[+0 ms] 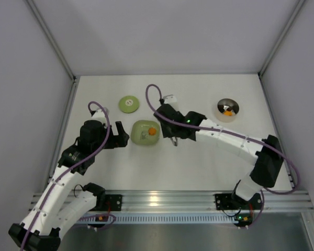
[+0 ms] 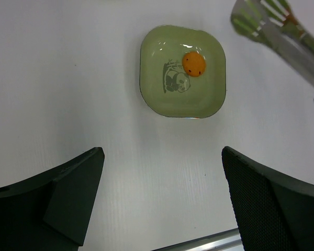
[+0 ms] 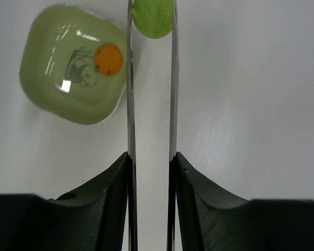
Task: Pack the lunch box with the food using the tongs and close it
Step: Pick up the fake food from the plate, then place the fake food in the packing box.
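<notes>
My right gripper (image 1: 174,132) (image 3: 152,157) is shut on the silvery tongs (image 3: 130,104) (image 2: 282,34), one finger against each arm. A small round green food piece (image 3: 153,18) is pinched between the tongs' tips, just right of the plate. One orange food slice (image 1: 152,131) (image 2: 193,64) (image 3: 108,59) lies on the plate. At the back right stands the round metal lunch box (image 1: 235,104), uncovered, with orange and dark pieces (image 1: 227,112) inside. Its green lid (image 1: 129,103) lies flat behind the plate. My left gripper (image 1: 120,138) (image 2: 162,157) is open and holds nothing, left of the plate.
The light green squarish plate (image 1: 141,137) (image 2: 157,94) (image 3: 52,89) has a panda print and sits mid-table between the two grippers. Grey walls close in the table on three sides. An aluminium rail (image 1: 157,198) runs along the near edge.
</notes>
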Available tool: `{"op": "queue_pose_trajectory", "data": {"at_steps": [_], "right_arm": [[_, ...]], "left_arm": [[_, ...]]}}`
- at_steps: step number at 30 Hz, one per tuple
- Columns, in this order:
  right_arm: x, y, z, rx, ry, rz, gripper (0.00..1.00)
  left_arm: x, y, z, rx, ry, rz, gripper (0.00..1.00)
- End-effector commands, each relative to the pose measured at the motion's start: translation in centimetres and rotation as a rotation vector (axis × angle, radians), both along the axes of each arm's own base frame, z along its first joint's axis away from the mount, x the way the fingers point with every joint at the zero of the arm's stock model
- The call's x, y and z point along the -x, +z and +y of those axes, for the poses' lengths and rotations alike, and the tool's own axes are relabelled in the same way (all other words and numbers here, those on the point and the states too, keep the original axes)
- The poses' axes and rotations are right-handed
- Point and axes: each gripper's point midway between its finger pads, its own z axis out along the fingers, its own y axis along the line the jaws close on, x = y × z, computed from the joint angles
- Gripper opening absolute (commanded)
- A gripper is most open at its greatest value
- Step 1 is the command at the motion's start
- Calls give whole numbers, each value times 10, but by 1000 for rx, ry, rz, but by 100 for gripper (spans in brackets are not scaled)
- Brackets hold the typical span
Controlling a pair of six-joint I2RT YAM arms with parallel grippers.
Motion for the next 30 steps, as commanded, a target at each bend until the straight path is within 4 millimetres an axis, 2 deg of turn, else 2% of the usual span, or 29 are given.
{"op": "queue_pose_trajectory", "data": {"at_steps": [1,2,3,4,5,6,7,9,10,13,16,21,30], "right_arm": [[-35,44,-70,-86,-163,-80,36],[-38,56,-85,-126,-190,-99,36],[-41,53,-99,-119,-215,-97,36],[-52,56,-123,-125,-284,-109,36],[-55,64,-139,-140,-319,-131,37],[-57,62,-152,-132,-344,-131,37],[-65,63,-173,-138,-401,-133,37],[-68,63,-195,-139,-452,-142,37],[-73,62,-212,-142,-499,-141,37],[-80,56,-241,-168,-569,-139,38],[-83,45,-261,-184,-614,-119,38],[-90,34,-280,-181,-660,-108,38],[-105,15,-287,-182,-662,-60,39]], "left_arm": [[-3,11,-1,18,12,-40,99],[-3,11,-1,18,12,-40,99],[-3,11,-1,20,10,-42,99],[-3,12,-1,20,12,-44,99],[-3,12,-1,21,10,-45,99],[-3,12,-1,22,10,-47,99],[-3,12,-1,22,10,-47,99],[-3,12,-1,21,9,-45,99],[-3,12,-1,21,10,-45,99],[-2,12,-1,21,9,-45,99],[-2,12,-1,21,7,-45,99],[-2,12,-1,20,7,-44,99],[-3,10,-1,17,10,-39,99]]}}
